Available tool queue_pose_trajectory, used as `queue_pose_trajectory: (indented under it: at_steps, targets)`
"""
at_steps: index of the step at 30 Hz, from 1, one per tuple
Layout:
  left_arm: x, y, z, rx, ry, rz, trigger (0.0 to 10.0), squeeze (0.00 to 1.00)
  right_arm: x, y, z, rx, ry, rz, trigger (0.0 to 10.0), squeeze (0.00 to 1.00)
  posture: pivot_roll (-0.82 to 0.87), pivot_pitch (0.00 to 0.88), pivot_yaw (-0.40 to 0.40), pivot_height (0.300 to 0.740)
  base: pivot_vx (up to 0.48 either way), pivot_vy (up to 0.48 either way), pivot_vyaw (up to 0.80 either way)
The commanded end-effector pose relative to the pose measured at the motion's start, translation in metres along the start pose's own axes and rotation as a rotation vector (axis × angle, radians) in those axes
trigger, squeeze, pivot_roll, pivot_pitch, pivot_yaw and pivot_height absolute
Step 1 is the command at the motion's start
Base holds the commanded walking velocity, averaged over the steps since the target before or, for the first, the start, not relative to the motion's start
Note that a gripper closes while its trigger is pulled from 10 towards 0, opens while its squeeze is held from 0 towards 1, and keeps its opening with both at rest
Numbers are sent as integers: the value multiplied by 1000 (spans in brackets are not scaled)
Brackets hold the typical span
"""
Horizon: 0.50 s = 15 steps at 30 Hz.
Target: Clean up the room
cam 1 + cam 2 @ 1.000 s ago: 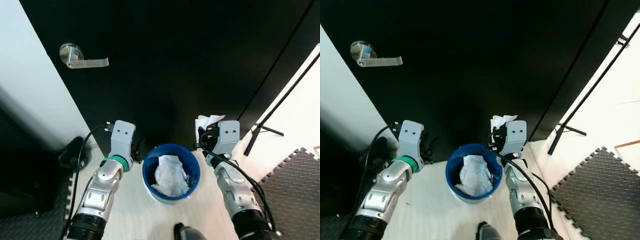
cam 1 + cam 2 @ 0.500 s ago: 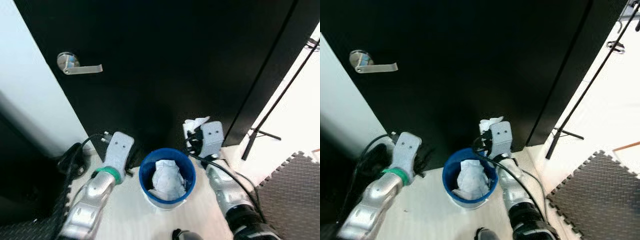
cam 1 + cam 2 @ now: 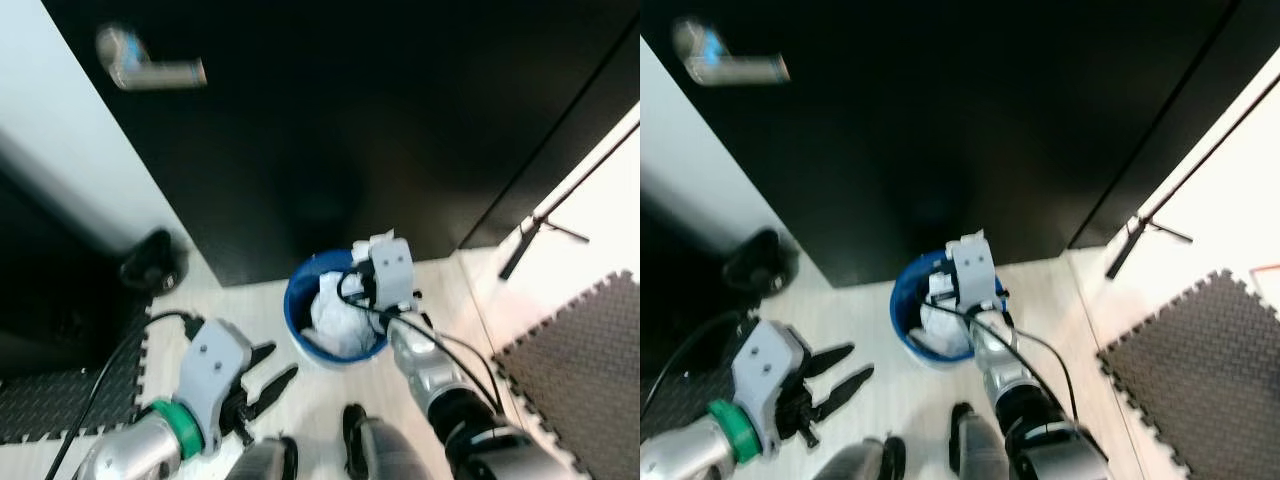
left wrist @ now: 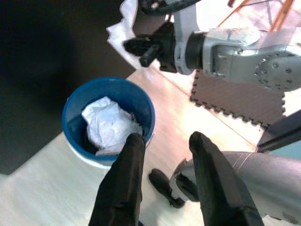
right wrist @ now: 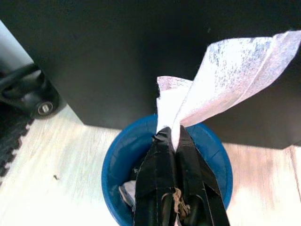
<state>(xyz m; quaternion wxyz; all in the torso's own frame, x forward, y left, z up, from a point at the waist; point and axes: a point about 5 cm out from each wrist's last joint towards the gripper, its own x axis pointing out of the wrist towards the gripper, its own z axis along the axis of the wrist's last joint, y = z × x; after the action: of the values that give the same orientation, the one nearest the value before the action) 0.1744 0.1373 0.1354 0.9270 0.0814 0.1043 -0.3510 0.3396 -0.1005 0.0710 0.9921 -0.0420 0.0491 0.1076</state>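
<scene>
While the head views are blurring, I'm seeing my right gripper (image 3: 372, 283) hanging over the blue bin (image 3: 300, 300), the left gripper (image 3: 262, 375) spread, released, beside it. The left wrist view is showing crumpled paper (image 4: 109, 125) inside. The right wrist view is showing fingers (image 5: 162, 155) clenched on a white tissue (image 5: 225, 89) above the rim.

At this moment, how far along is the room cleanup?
Done: crumpled paper already lies in the blue bin. In hand: the right pincer is shut on a white tissue, held above the bin's opening. Left: releasing it. The left pincer is open, beside the bin.
</scene>
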Motion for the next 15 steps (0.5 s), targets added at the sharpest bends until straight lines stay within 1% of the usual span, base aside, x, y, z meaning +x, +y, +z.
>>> queue_pose_trajectory:
  at_steps: [1,2,3,4,6,7,8,11,12,15]
  targets:
    - [-9,-3,-3,-27,41,-10,10000,0,-3,3,-9,10,27,1,10000,0,143,359,88,740,0,0,0]
    - [-15,-4,-4,-35,68,-6,10000,0,-2,5,-8,13,24,2,10000,24,157,370,87,740,0,0,0]
    - [-19,-4,-5,-40,86,-4,10000,0,-2,6,-8,14,22,2,10000,24,157,370,87,740,0,0,0]
    - [-23,-4,-6,-44,100,8,10000,0,-2,6,-8,12,23,-6,10000,608,173,379,88,740,0,0,0]
    - [-27,-4,-5,-48,109,19,10000,0,-2,5,-9,8,23,-19,10000,608,173,379,88,740,0,0,0]
    - [-28,-4,-5,-55,112,21,10000,0,-2,5,-9,6,17,-29,10000,1000,186,383,88,740,0,0,0]
    - [-28,-4,-5,-55,112,21,10000,0,-2,5,-9,6,17,-29,10000,1000,186,383,88,740,0,0,0]
    - [-27,-6,-3,-64,115,16,10000,0,0,4,1,30,-49,-45,10000,1000,181,376,87,740,0,0,0]
    - [-24,-6,-2,-62,109,13,10000,0,1,2,5,38,-73,-60,10000,0,170,359,82,740,0,0,0]
    - [-15,-3,-1,-59,89,10,10000,0,3,-5,10,29,-94,-84,10000,0,156,338,74,740,0,0,0]
